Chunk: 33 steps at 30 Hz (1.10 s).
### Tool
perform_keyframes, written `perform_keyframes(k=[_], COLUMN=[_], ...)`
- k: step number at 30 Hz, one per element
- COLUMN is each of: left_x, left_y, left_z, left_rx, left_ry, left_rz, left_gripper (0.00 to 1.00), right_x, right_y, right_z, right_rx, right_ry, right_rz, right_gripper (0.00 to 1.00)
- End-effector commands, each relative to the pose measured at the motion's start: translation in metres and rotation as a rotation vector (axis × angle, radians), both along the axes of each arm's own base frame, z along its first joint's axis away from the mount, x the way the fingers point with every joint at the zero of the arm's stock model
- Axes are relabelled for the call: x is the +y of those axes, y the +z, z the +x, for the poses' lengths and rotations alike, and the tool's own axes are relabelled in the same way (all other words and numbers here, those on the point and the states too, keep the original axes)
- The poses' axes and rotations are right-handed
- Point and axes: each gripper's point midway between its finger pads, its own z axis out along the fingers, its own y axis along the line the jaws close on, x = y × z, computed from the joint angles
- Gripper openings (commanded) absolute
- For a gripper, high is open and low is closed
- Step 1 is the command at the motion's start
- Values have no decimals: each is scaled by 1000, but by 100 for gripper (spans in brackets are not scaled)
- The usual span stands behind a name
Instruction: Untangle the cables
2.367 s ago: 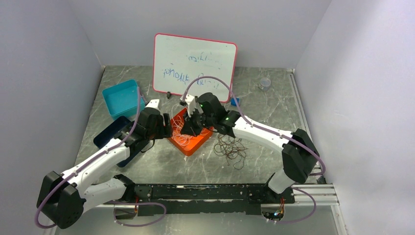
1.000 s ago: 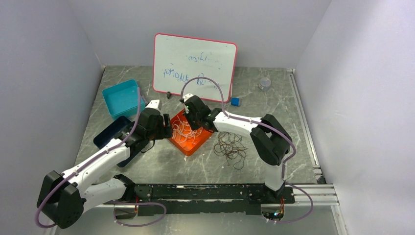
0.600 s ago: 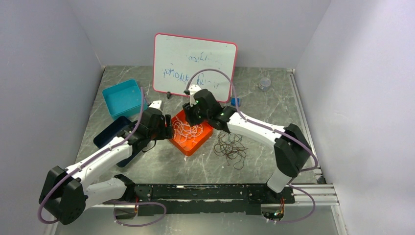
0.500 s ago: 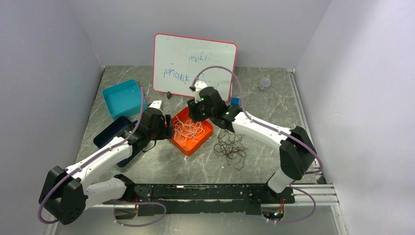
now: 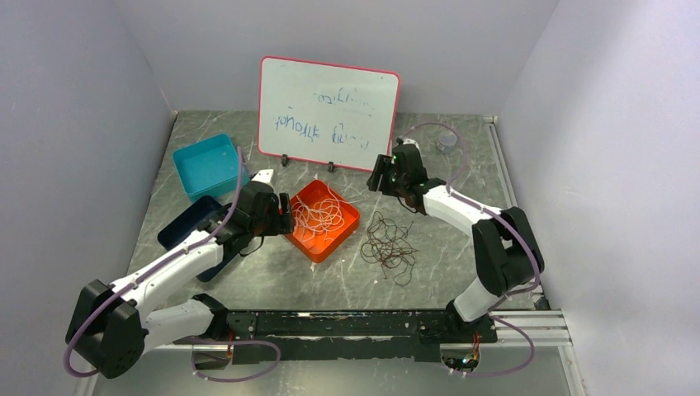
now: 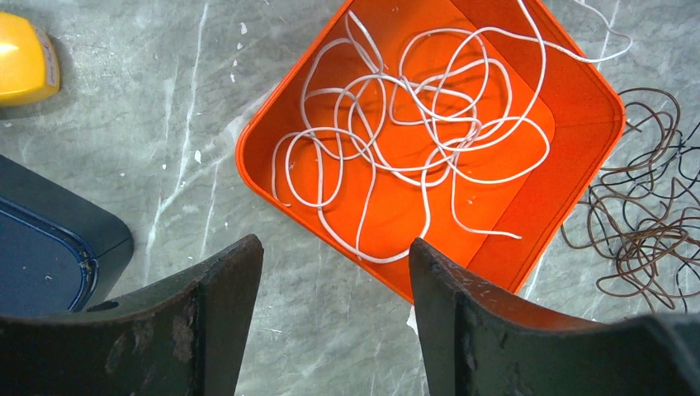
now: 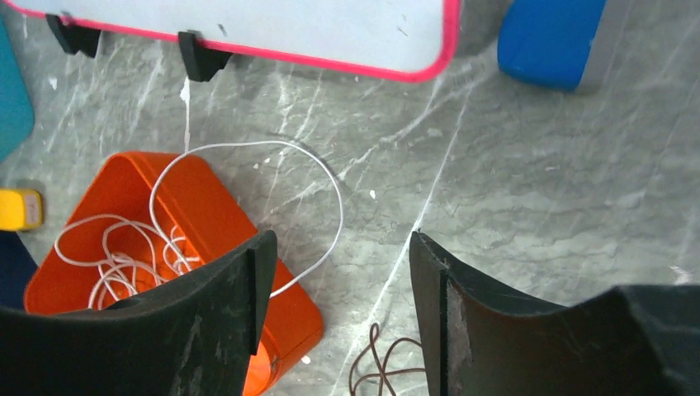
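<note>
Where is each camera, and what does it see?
Top external: high behind the arm bases, facing down; both arms show.
Left wrist: on the left arm, facing down at the white cable in the orange tray; own fingers show.
Right wrist: on the right arm, facing down near the whiteboard; own fingers show.
Shared: all show the orange tray.

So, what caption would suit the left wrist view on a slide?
Open jaws frame an orange tray holding looped white cable; a brown tangle lies beside it.

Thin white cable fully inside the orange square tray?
No, a loop of the white cable spills over the orange tray's rim onto the table.
</note>
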Motion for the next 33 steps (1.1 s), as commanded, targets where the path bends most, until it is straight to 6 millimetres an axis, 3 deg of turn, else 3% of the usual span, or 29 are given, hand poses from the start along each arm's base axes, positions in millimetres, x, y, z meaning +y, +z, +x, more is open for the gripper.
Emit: perform_keyframes(k=[1,10,19,33], left_x=[-2,-3,-3,-1], left_y=[13,12,10,10], left_z=[5,3,3,2], left_rx=[-34,-29,-26,-26], left_ry=[1,-5,-13,-10], left_rz=[-29,-32,-28,-20], left_gripper=[70,70,70,70], right_x=[11,16,22,45], right_y=[-5,-26,-45,-58], right_z=[7,6,4,1], right_rx=[27,94,181,242], right_ry=[-67,-222,-328,-244], right_rz=[172,359,451,501], right_gripper=[65,75,76,61])
